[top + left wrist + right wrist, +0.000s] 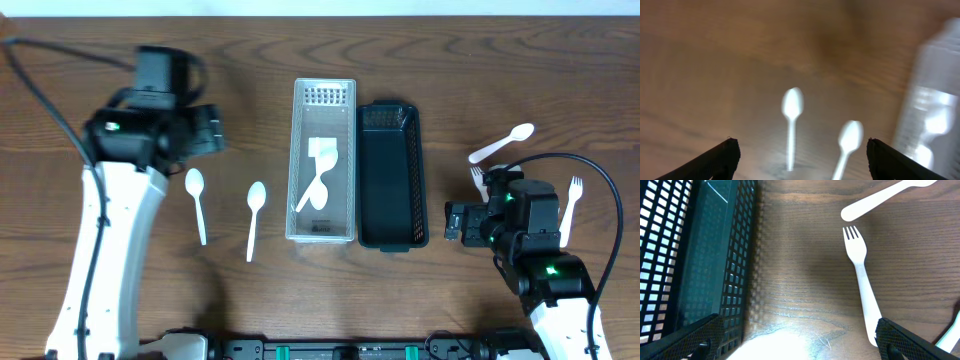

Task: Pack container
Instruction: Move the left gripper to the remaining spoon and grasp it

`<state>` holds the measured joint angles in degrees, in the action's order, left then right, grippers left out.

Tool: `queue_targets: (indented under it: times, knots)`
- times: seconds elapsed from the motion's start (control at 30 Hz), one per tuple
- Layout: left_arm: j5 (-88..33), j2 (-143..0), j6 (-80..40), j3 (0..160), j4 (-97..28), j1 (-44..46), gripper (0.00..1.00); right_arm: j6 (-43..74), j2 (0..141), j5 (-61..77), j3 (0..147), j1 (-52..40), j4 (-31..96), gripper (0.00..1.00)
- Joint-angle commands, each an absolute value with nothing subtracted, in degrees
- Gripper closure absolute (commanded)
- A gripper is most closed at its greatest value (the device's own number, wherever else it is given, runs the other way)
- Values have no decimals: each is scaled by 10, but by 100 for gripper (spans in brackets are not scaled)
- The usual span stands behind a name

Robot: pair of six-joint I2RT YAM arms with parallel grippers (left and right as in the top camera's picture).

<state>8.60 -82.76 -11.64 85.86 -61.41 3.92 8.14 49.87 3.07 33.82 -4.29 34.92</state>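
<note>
Overhead, your left arm (pixel 105 230) reaches far up the left side of the table (pixel 560 60) and bends at the wrist, so the left pincer (pixel 208 130) points right; it is blurred. In the left wrist view its dark fingers (pixel 715 160) stand wide apart with nothing between them, above two white spoons (pixel 196 203) lying side by side on the wood.

Your right arm (pixel 555 290) sits low at the near right, with the right pincer (pixel 455 222) aimed left at the black basket (pixel 392 175). The right wrist view shows those fingers (pixel 695 340) also spread wide and holding nothing.

At mid-table lies the clear container (pixel 324 160), a long rectangle of see-through rigid plastic with a slotted grid at its far end. White plastic cutlery (pixel 320 180) lies inside it. Just beside it on the right, the basket is the same long shape, with glossy black lattice walls.

To the right lie a white spoon (pixel 503 143) and a slim four-tined fork (pixel 862 280), smooth matte plastic on dark, fine-grained wood. A second fork (pixel 571 210) lies further right.

A small dark mark at the container's near end is too small for you to read.
</note>
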Motion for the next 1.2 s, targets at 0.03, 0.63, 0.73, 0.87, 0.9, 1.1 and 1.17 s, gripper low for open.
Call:
queue_targets:
  times: [0.03, 0.63, 0.73, 0.87, 0.9, 1.1, 1.17]
  knots:
    - [17, -859, -94, 773, -567, -50, 16, 88, 498, 35, 349, -37, 350, 1]
    - [16, -1010, -73, 602, -395, -68, 17, 88, 498, 35, 349, -37, 349, 1]
    - [12, -1034, -62, 602, -391, -68, 21, 88, 498, 35, 349, -37, 349, 1]
    - [-15, -1053, -42, 602, -383, -68, 21, 88, 498, 35, 349, -37, 349, 1]
    - [-18, -1056, -40, 602, -382, -68, 22, 88, 498, 35, 349, -37, 349, 1]
    - [-40, -1075, -23, 601, -383, -68, 44, 88, 498, 35, 349, -37, 350, 1]
    - [-40, -1075, -23, 601, -383, -68, 54, 88, 498, 35, 349, -37, 350, 1]
